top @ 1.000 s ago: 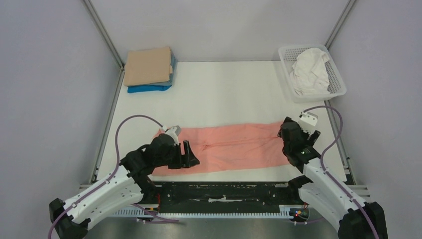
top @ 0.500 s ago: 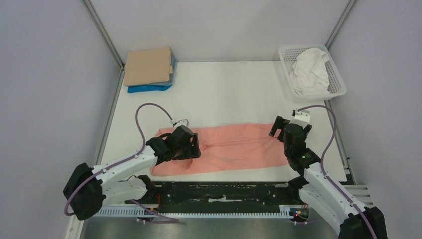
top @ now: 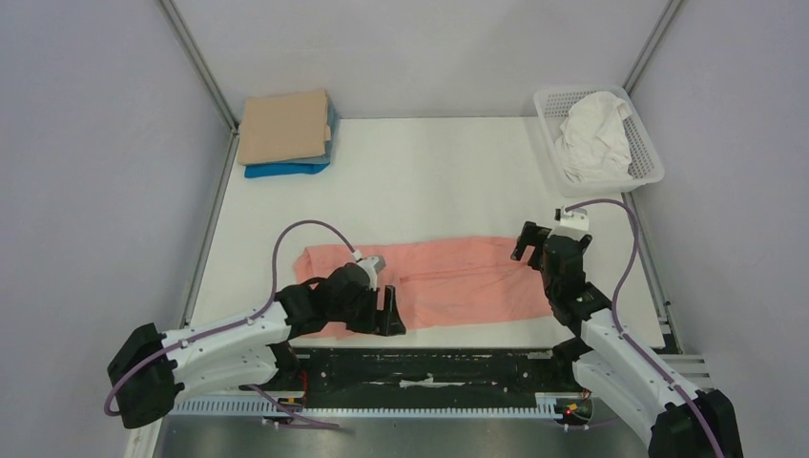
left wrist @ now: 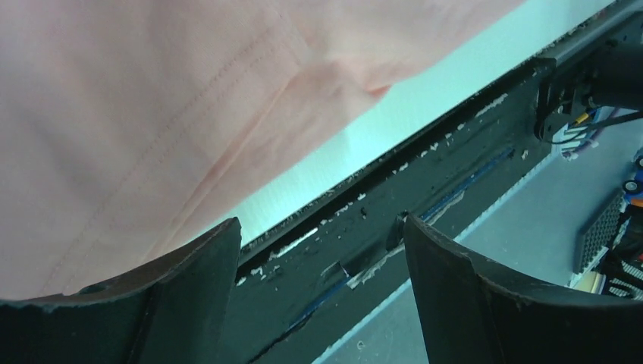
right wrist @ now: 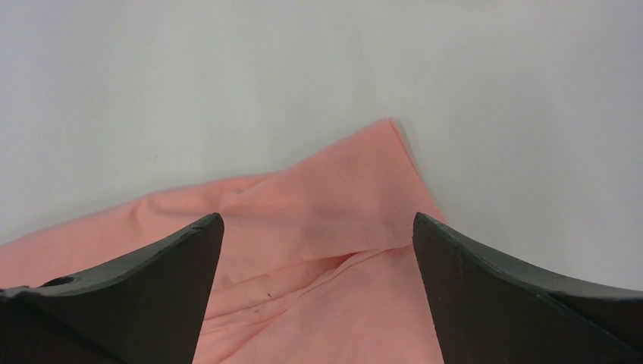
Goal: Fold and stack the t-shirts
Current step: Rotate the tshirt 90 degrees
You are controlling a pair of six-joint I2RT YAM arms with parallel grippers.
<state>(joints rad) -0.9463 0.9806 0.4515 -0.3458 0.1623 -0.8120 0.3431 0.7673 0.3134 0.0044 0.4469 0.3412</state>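
Shirt stack point(top: 283, 127) far left, basket point(top: 550, 135) far right

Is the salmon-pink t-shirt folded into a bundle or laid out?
Laid out, not bundled: the salmon-pink cloth t-shirt lies as one long flat band across the white table.

White table point(top: 429, 172): salmon-pink t-shirt point(top: 458, 277) near edge; blue t-shirt point(top: 281, 171), basket point(top: 615, 185) far corners.

left arm point(top: 229, 334): stretched low toward 3 o'clock
left claw point(top: 389, 312): jaws wide apart, empty
right arm point(top: 620, 355): angled toward 11 o'clock
right claw point(top: 534, 245): jaws wide apart, empty
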